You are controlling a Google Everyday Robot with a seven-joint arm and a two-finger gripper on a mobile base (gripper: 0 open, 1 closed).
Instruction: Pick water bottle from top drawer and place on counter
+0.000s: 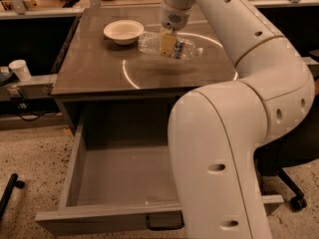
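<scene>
The water bottle (150, 42) is clear and ribbed and lies on its side in my gripper (168, 46), which is opening around its middle. It hangs a little above the counter (89, 68), over the far part of the glowing ring, with its shadow on the tabletop below. Its cap end points right. The top drawer (124, 180) is pulled fully open below the counter and its grey floor is bare. Its black handle (164, 226) shows at the front edge. My white arm covers the drawer's right side.
A white bowl (123, 31) sits on the counter just left of the bottle. A white paper cup (20, 69) stands on a ledge at the left. A chair base with a caster (295, 201) is at the right. A black bar (9, 193) lies on the floor, lower left.
</scene>
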